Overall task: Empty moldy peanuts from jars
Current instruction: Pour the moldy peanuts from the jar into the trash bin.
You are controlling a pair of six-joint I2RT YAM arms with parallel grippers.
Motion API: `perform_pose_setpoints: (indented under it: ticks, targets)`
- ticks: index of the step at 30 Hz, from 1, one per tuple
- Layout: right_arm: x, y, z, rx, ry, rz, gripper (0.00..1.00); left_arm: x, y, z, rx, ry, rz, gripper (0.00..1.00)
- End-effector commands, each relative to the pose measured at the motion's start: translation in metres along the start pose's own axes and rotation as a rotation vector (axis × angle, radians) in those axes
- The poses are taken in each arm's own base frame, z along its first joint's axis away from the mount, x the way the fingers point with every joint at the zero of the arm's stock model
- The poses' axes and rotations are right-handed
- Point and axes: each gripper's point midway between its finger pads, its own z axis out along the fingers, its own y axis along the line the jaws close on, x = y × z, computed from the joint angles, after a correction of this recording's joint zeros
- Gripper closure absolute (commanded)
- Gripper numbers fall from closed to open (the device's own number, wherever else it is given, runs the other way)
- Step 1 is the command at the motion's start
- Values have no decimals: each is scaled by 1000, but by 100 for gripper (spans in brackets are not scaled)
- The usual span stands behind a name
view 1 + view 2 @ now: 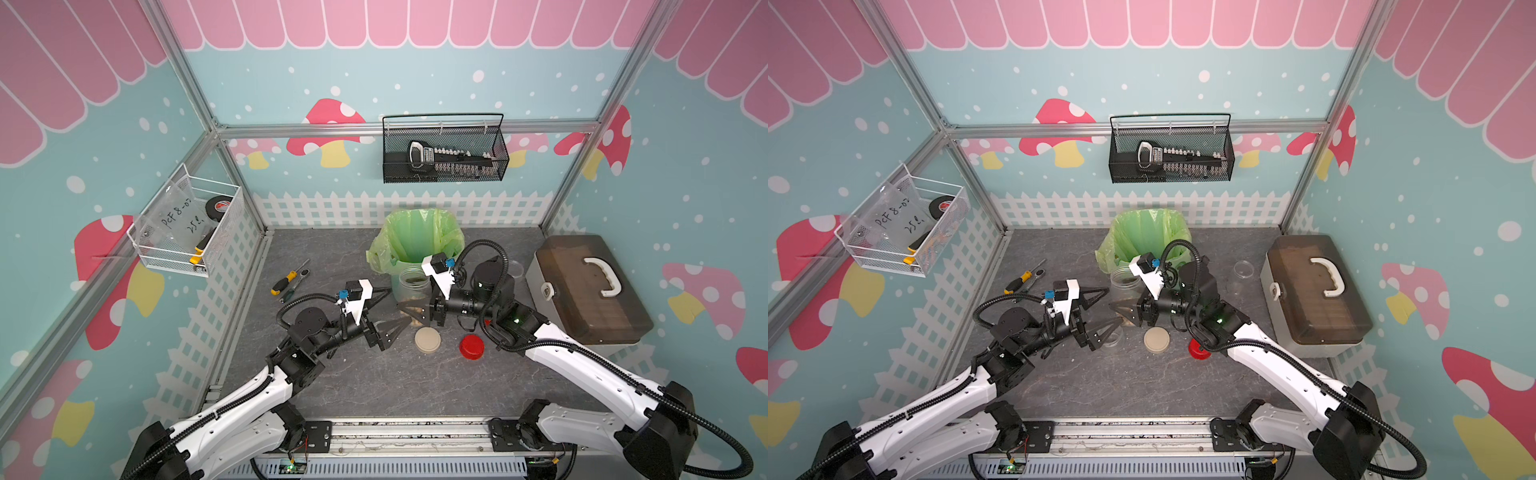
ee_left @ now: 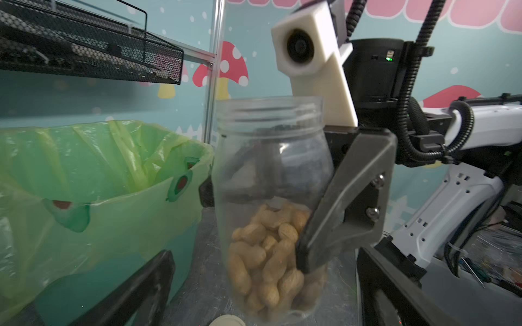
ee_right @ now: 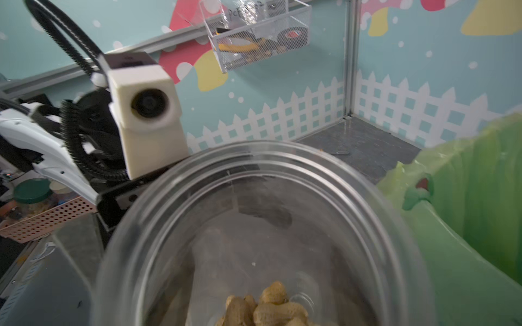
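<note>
1. The right pincer (image 1: pixel 413 309) is clamped on a clear, lidless cylindrical plastic jar (image 2: pixel 271 158). In the left wrist view one of its dark fingers (image 2: pixel 339 214) presses the jar's lower side, and the other shows dimly through the wall behind.
2. The jar stands nearly upright with its mouth up and its threaded neck bare. Tan peanuts in their shells (image 2: pixel 265 254) fill roughly its lower half. The right wrist view looks down through the wide mouth onto the peanuts (image 3: pixel 268 307).
3. The jar is just beside the teal bin lined with a green plastic bag (image 1: pixel 401 249), on the robot's side of it. Its base is lifted clear of the grey stone-patterned surface (image 1: pixel 353 382).
4. The left pincer (image 1: pixel 400 304) has its jaws spread wide apart and grips nothing. Its tips point toward the jar from the left, close to it.
5. A round beige screw lid (image 1: pixel 427 340) lies flat on the surface near the held jar, toward the robot. A round red screw lid (image 1: pixel 471 346) lies to its right, close beside the right arm.
6. A second clear open jar (image 1: pixel 1244 268) stands between the bin and a brown-topped toolbox with a white handle (image 1: pixel 1316 291).
7. A yellow-and-black-handled screwdriver (image 1: pixel 282 282) lies on the surface, well to the left of the bin.
</note>
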Motion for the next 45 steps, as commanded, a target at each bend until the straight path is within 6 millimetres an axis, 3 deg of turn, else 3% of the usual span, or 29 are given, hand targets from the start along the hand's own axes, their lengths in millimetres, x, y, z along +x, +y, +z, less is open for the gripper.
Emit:
perform_pose_setpoints:
  ticks: [1,10,20,36,45]
  targets:
    - [-9,-23,-19,191,37,-80,51,6,28,-6,-161,9,32,1]
    - [-29,-56,-54,467,103,-173,52,13,59,-17,-345,13,66,1]
    - [-62,-94,-75,724,177,-302,52,30,91,-21,-513,77,91,1]
    - [-98,-161,-84,1093,321,-541,54,30,93,-24,-529,84,100,1]
    - [-101,-191,-73,1205,473,-677,58,33,94,-24,-535,99,107,1]
